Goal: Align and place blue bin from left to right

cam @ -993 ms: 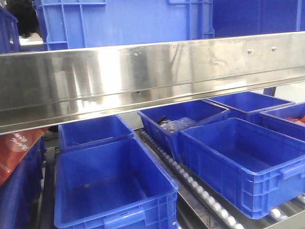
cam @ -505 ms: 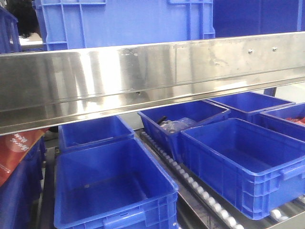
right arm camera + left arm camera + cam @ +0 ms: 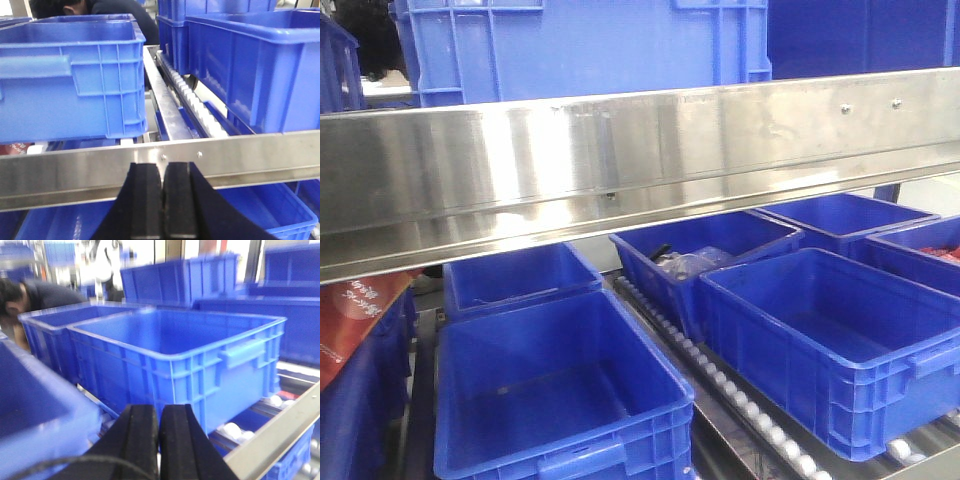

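Two grippers show, one in each wrist view, and both have their black pads pressed together with nothing between them: the left gripper (image 3: 159,440) and the right gripper (image 3: 162,200).

Seven or so blue crates can be counted in the front view: two on the top shelf above a steel rail (image 3: 640,160), and five or six on the roller lanes below. Of the upper pair, the blue bin (image 3: 580,45) is the lighter one with ribbed walls, standing at the left of the shelf, and a darker crate (image 3: 865,35) stands just beside it on the right. Below, a front-left crate (image 3: 560,400) and a front-right crate (image 3: 830,340) flank a line of white rollers (image 3: 740,395). One crate behind (image 3: 705,255) holds some clear and dark items, too small to name.

The left wrist view shows a ribbed bin (image 3: 185,360) with a handle tab close ahead of the pads, blurred, and a dark-haired person (image 3: 30,295) at far left. Only the right wrist view shows a steel bar (image 3: 160,160) just beyond the pads, with a ribbed crate (image 3: 70,75) above it at left.
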`<state>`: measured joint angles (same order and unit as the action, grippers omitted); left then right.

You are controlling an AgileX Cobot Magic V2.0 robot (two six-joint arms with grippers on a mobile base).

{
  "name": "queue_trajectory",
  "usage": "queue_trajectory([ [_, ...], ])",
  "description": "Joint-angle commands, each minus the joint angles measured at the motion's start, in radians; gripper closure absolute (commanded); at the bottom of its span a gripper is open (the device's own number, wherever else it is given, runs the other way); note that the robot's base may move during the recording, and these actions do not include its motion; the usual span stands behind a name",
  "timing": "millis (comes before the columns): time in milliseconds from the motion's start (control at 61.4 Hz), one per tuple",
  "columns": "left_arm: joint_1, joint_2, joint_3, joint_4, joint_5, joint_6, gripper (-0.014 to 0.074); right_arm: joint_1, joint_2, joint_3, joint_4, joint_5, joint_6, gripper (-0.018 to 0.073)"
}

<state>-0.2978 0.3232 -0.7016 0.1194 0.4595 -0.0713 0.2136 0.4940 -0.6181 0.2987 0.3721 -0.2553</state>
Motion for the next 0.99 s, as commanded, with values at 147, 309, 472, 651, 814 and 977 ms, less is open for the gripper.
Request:
queue_trajectory([
  [147,-0.004,-0.214,0.116,-0.019,-0.028,0.008,0.0582,-0.003,-0.12,0.124,-0.009,-0.091,-0.01,0.0631],
  [309,-0.004,-0.3,0.167,-0.018,-0.021,0.008,0.0582,-0.003,-0.133,0.154,-0.009,-0.111,-0.01,0.0631],
  [472,-0.004,-0.319,0.169,-0.018,-0.014,0.008,0.0582,-0.003,-0.133,0.154,-0.009,-0.129,-0.01,0.0631],
  [651,-0.004,-0.319,0.169,-0.018,-0.014,0.008,0.0582,-0.003,-0.133,0.154,-0.009,-0.127,-0.01,0.0631],
  [814,-0.004,-0.319,0.169,-0.018,-0.014,0.008,0.0582,-0.003,-0.133,0.154,-0.009,-0.127,-0.01,0.0631],
  [977,-0.004,-0.319,0.169,-0.018,-0.014,0.008,0.0582,-0.003,-0.133,0.154,-0.009,-0.127,-0.01,0.0631],
])
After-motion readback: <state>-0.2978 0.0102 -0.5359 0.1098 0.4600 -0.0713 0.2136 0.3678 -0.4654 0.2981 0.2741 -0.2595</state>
